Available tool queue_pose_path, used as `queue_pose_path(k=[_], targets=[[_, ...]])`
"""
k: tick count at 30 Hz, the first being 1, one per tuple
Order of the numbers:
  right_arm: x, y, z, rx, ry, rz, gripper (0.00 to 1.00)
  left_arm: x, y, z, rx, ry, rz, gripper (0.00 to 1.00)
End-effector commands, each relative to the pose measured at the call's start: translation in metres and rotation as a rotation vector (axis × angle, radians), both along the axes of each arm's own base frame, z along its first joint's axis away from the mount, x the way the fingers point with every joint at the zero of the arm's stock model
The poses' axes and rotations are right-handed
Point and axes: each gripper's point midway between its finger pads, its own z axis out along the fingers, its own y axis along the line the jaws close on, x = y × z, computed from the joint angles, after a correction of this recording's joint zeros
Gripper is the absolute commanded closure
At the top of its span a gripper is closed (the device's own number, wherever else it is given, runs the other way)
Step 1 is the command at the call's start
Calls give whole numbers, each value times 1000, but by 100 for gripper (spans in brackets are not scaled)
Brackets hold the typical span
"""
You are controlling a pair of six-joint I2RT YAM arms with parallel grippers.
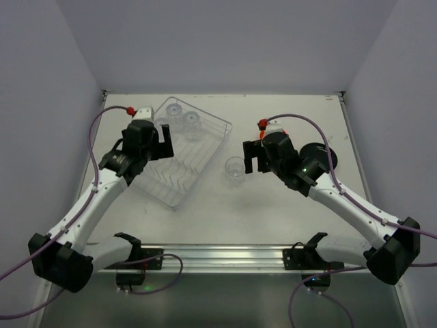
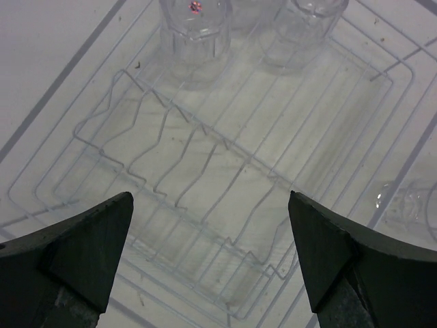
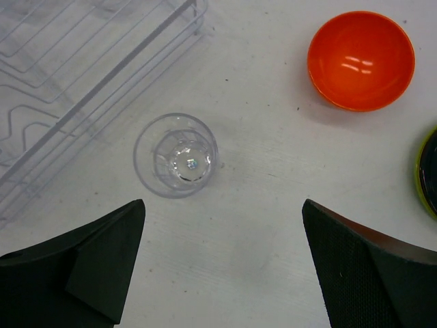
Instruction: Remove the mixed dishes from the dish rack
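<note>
Large rectangular silver wire dish rack (image 1: 183,154) sat on the white desk (image 1: 273,212), skewed to the desk's edges. A first small clear glass tumbler (image 1: 175,109) stood inside the rack at its far end, and a second clear tumbler (image 1: 192,119) stood just beside it, also inside. The left wrist view showed both near its top edge, cropped; whether another glass stood between them, I could not tell. The row of upright wire tines (image 2: 198,171) ran along the rack's near half. The left tool (image 1: 162,140) hovered above the rack's left side, over the tines, jaws spread wide and released, fingers apart from the wire. A third clear tumbler (image 1: 235,169) stood on the desk outside the rack, just right of its long side and not touching it. The right tool (image 1: 253,161) hung over the desk right of the rack, near that third tumbler, jaws wide and released. In the right wrist view the tumbler lay ahead of the fingers, not between them. A small orange bowl (image 3: 360,60) rested mouth up, farther right of the rack than the third tumbler. A round plate (image 1: 322,152), black face up with a yellow-green rim, lay farthest right of the rack, partly hidden by the right arm.
</note>
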Motion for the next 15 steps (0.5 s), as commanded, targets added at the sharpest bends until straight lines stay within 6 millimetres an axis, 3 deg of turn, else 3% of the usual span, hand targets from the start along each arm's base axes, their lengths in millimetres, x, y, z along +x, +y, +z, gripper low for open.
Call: queue_pose_path(k=[1, 5, 6, 7, 8, 9, 10, 15], targets=[[12, 2, 17, 114, -72, -61, 1, 37, -14, 25, -89, -19, -110, 0], [10, 3, 8, 124, -62, -53, 1, 79, -8, 27, -20, -18, -96, 0], [10, 5, 9, 129, -61, -44, 1, 90, -9, 7, 11, 36, -104, 0], [7, 11, 10, 146, -49, -10, 1, 97, -8, 1, 27, 57, -102, 0], [5, 14, 12, 152, -47, 7, 1, 107, -9, 9, 37, 49, -102, 0], [4, 16, 13, 160, -46, 17, 1, 116, -9, -7, 57, 89, -94, 0], [4, 15, 12, 158, -45, 18, 1, 125, -5, -3, 72, 74, -66, 0], [0, 9, 18, 158, -68, 15, 1, 146, 6, -26, 95, 131, -3, 0]])
